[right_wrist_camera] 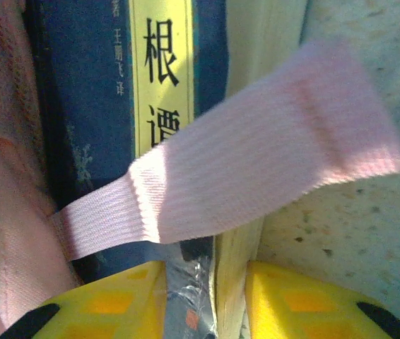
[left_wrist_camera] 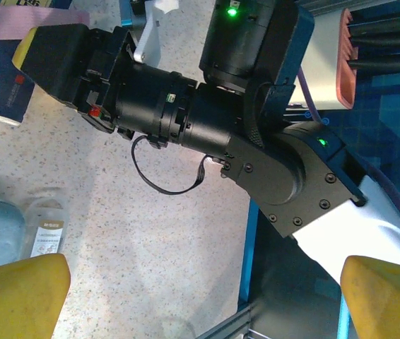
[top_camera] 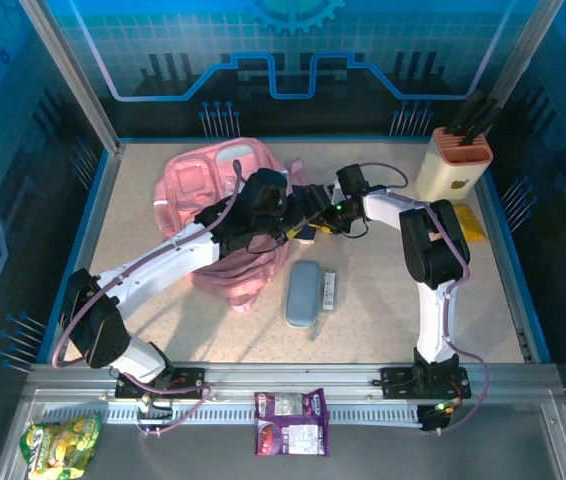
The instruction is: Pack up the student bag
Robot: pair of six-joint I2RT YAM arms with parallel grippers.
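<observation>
The student bag [top_camera: 213,185], a big pink backpack, lies at the back left of the table. My right gripper [right_wrist_camera: 203,304] is closing on a dark blue book [right_wrist_camera: 165,85] with a yellow title strip, one yellow finger [right_wrist_camera: 101,304] on its cover and the other on its page edge. A pink strap [right_wrist_camera: 242,162] crosses over the book, and pink bag fabric [right_wrist_camera: 2,212] lies along its left. In the top view the right gripper [top_camera: 313,225] sits at the bag's right edge. My left gripper [left_wrist_camera: 200,296] hangs wide open over bare table, holding nothing, close beside the right wrist [left_wrist_camera: 207,113].
A pale blue pencil case [top_camera: 303,293] and a small flat packet [top_camera: 329,290] lie mid-table. A knife block [top_camera: 453,160] stands at the back right with a yellow item [top_camera: 470,222] near it. Two snack packets [top_camera: 290,422] [top_camera: 60,443] lie on the near rail.
</observation>
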